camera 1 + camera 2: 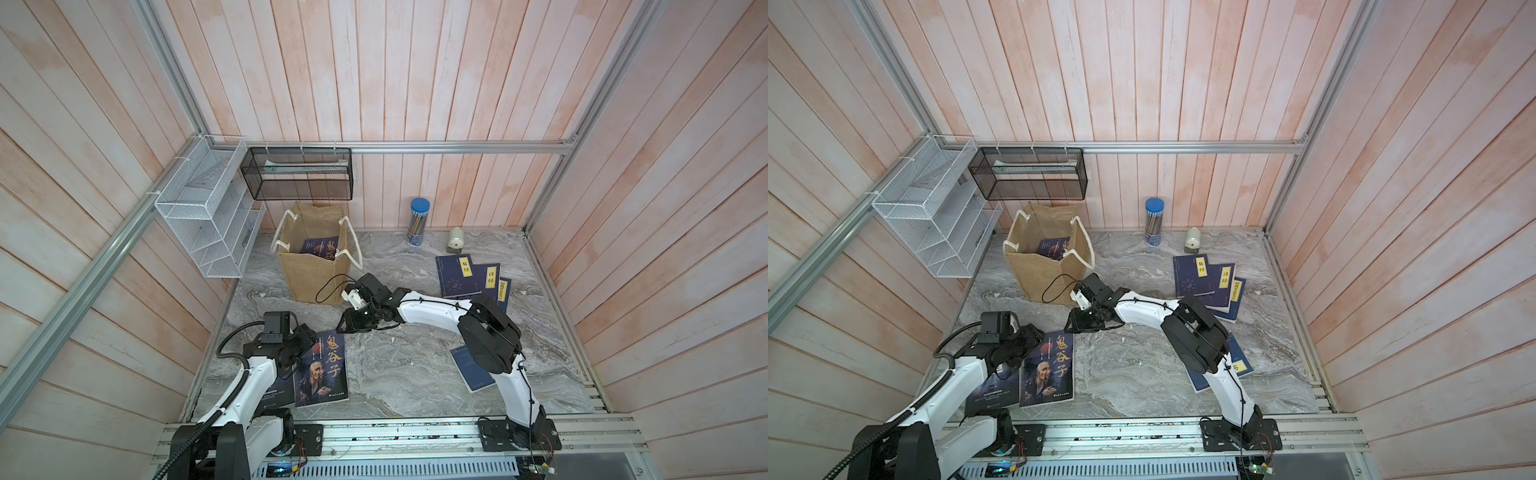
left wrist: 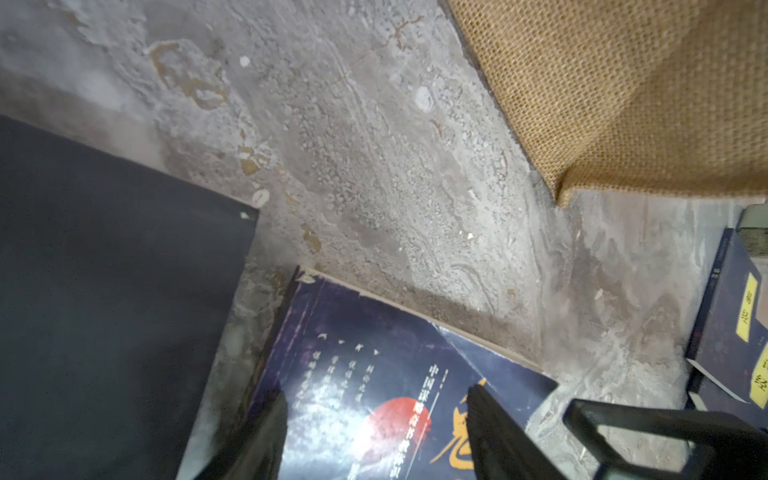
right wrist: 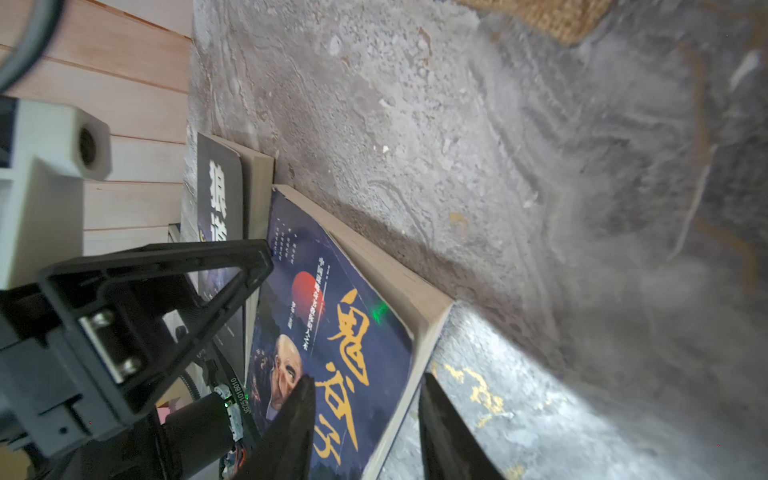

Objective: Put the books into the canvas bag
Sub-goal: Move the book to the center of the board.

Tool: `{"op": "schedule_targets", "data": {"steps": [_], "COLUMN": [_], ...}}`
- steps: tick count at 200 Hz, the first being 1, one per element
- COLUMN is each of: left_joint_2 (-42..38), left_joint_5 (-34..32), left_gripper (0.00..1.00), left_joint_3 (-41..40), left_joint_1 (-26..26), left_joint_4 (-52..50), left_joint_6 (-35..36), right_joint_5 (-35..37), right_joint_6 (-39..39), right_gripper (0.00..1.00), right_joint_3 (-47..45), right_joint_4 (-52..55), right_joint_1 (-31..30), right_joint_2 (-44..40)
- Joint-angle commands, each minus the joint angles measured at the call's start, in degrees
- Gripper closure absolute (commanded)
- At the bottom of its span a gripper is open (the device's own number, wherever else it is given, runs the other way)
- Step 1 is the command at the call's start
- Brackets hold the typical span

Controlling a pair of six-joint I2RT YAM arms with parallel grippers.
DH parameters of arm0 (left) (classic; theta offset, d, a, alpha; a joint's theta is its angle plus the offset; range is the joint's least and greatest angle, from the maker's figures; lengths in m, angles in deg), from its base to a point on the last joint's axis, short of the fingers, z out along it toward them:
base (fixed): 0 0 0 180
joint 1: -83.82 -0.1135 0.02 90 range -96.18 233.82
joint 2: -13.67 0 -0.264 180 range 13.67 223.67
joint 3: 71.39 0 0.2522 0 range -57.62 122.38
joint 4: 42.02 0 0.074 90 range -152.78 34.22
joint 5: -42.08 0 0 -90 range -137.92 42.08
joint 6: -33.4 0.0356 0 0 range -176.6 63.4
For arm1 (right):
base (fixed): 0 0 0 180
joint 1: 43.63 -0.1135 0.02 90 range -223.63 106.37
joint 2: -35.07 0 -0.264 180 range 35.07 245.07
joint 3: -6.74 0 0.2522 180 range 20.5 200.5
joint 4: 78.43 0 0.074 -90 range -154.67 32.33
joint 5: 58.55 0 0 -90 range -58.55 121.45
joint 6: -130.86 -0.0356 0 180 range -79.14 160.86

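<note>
The tan canvas bag (image 1: 312,272) stands open at the back left with one dark book (image 1: 322,248) leaning inside. An old-man portrait book (image 1: 322,372) lies flat at the front left. My left gripper (image 1: 308,345) is open over that book's far left corner, its fingers (image 2: 494,436) spread above the cover (image 2: 374,374). My right gripper (image 1: 343,326) is open at the far right corner, and the book's page edge (image 3: 415,353) lies between its spread fingers. Three navy books (image 1: 469,276) lie fanned at the right. Another navy book (image 1: 471,372) lies partly under my right arm.
A black book (image 2: 104,291) lies beside the portrait book, partly under my left arm. A pencil tube (image 1: 419,222) and a pale small object (image 1: 456,240) stand by the back wall. A white wire rack (image 1: 208,216) and a black mesh basket (image 1: 297,172) hang above the bag.
</note>
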Motion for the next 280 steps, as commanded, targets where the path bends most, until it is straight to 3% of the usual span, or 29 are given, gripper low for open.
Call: {"op": "schedule_targets", "data": {"steps": [1, 35, 64, 102, 184, 223, 259, 280], "left_joint_2": [2.42, 0.35, -1.77, -2.57, 2.47, 3.23, 6.93, 11.51], "left_joint_5": [-2.03, -4.04, -9.25, -13.69, -3.35, -1.07, -0.99, -1.96], "left_gripper": [0.29, 0.29, 0.29, 0.26, 0.25, 0.26, 0.3, 0.3], "left_joint_3": [-3.17, -3.42, 0.66, 1.12, -3.29, -0.83, 1.4, 5.75], "left_joint_1": [1.73, 1.97, 4.88, 4.96, 5.79, 12.76, 22.81, 25.78], "left_joint_4": [-2.55, -3.74, -8.53, -10.04, -2.92, -1.63, 7.2, 8.66], "left_joint_6": [-1.2, -2.31, -2.88, -3.56, -6.24, -10.45, -17.95, -16.9], "right_joint_5": [-1.84, -2.58, -2.84, -2.51, -0.29, 0.19, 0.99, 2.09], "right_joint_6": [1.98, 2.76, 3.69, 3.91, 4.22, 2.16, 3.14, 3.92], "right_gripper": [0.58, 0.58, 0.62, 0.69, 0.79, 0.83, 0.83, 0.83], "right_joint_3": [0.82, 3.09, 4.48, 4.71, 1.31, -5.62, -9.89, -13.08], "right_joint_4": [2.27, 3.6, 4.07, 4.32, 2.95, -2.54, -2.58, -2.35], "right_joint_1": [0.02, -0.08, -0.51, -0.7, -0.02, 3.12, 7.83, 10.63], "right_joint_2": [2.21, 3.97, 5.83, 6.7, 4.32, -0.14, -3.7, -6.9]}}
